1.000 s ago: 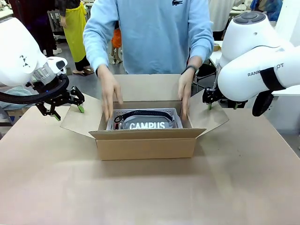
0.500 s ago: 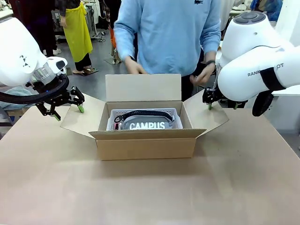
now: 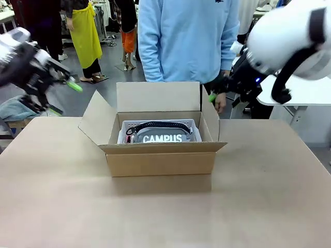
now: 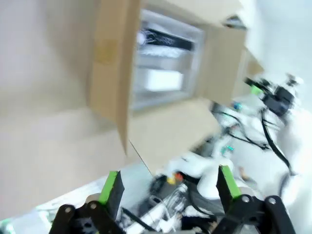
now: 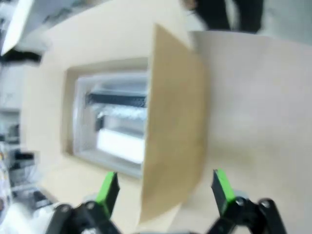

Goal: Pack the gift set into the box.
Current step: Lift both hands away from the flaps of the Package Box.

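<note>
Both arms lifted off side flaps [image 3: 95, 121] at 9 and 3 o'clock; flaps sprang half-upright. Left tool [image 4: 168, 184] and right tool [image 5: 164, 187] agape, empty. Gift set [image 3: 160, 135] seated in box [image 3: 160, 161]; flaps likely next.

Box [image 3: 160, 163] top open — flaps [image 3: 96, 122] upright

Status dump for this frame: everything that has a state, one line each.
box: open, all four flaps unfolded, standing on the table.
gift set: inside the box, lying flat, lettering up.
left gripper: open, empty, raised to the left of the box.
right gripper: open, empty, raised to the right of the box.
</note>
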You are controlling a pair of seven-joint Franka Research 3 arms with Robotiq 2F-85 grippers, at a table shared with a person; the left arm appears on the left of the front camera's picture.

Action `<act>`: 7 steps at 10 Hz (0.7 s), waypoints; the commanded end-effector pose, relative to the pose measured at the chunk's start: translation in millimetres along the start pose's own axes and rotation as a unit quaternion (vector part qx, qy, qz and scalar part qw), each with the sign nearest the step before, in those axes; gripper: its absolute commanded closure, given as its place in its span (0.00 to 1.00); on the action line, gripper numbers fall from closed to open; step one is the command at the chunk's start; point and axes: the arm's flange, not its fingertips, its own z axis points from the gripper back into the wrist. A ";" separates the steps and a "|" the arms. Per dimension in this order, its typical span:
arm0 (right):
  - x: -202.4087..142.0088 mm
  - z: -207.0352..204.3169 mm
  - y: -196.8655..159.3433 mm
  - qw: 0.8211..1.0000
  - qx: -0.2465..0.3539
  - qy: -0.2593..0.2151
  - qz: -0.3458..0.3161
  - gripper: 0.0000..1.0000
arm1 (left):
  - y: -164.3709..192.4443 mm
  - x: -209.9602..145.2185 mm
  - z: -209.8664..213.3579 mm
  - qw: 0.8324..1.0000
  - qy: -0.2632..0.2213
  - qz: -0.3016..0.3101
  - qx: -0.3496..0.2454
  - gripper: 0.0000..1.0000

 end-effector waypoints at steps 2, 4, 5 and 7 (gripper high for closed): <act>-19.7 70.3 -100.4 0.962 0.262 0.027 -0.077 0.00 | 65.8 14.0 47.2 0.961 0.072 0.073 -0.258 0.00; -40.6 72.7 -158.2 0.927 0.333 -0.055 -0.163 0.00 | 103.3 31.5 57.0 0.927 0.052 0.134 -0.346 0.00; -37.3 60.1 -167.6 0.927 0.303 -0.060 -0.213 0.00 | 108.1 46.2 48.0 0.925 0.039 0.194 -0.325 0.00; -38.5 100.3 -132.0 0.945 0.308 -0.033 -0.102 0.00 | 100.1 8.5 68.2 0.948 0.057 0.091 -0.299 0.00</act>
